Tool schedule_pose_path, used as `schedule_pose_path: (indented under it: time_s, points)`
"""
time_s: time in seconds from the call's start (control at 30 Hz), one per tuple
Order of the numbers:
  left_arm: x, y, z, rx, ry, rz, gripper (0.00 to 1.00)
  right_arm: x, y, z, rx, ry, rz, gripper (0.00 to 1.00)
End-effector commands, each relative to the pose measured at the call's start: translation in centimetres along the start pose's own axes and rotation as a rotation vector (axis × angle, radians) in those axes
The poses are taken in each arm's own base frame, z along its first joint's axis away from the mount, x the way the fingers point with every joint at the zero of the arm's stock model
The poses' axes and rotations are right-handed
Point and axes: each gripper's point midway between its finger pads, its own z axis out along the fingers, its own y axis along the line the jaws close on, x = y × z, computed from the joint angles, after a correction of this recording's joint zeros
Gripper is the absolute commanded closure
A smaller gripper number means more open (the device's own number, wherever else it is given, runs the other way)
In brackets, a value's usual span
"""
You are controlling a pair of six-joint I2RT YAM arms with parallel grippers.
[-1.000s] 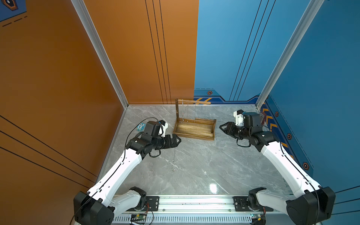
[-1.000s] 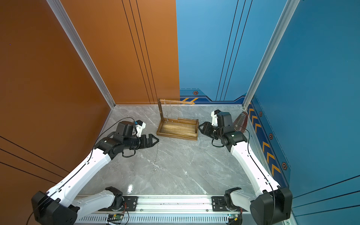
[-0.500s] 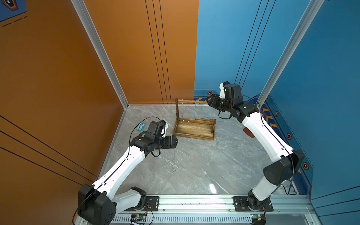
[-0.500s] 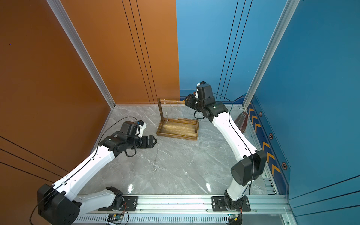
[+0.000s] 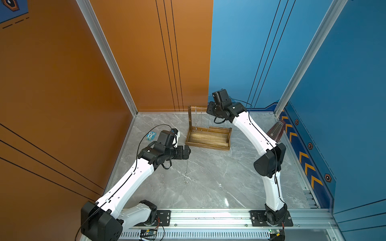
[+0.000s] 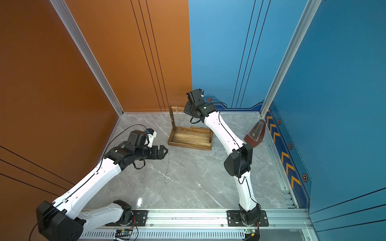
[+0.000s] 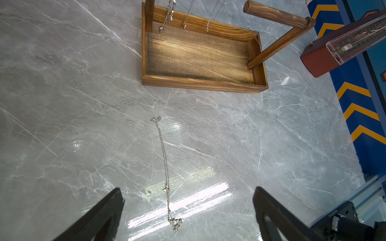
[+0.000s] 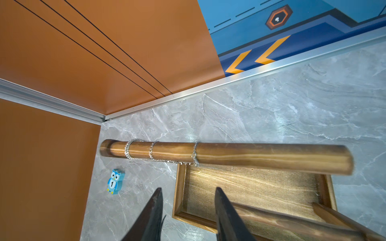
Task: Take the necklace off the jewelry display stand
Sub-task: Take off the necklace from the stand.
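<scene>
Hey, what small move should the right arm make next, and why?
Probably ease the right tool toward the silver chain nearest the free end of the brown wooden stand's top rod: its jaws are apart, empty, short of the rod, where three chains hang.

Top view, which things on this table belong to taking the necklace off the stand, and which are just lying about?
Job in hand: brown wooden jewelry display stand with tray base; silver chain necklaces hanging on its top rod; silver necklace lying on the grey marble table; right gripper, open, near the rod.
Lying about: dark red pyramid-shaped metronome; small blue owl figure.
</scene>
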Motion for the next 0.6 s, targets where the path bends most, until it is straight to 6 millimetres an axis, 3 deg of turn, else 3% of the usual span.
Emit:
schedule_pose_path:
  time_s: [0.0,0.3,0.57]
  points:
    - [0.8,-0.1,0.2,0.009,0.026,0.015,0.02,-0.2,-0.7,0.5,0.05,-0.013,0.029,0.58]
    - [1.1,-0.2,0.5,0.01,0.038,0.02,0.01,0.2,-1.2,2.2,0.066,-0.007,0.072,0.59]
    - [1.1,-0.2,0.5,0.008,0.039,0.021,0.02,-0.6,-1.0,2.6,0.047,-0.034,0.079,0.64]
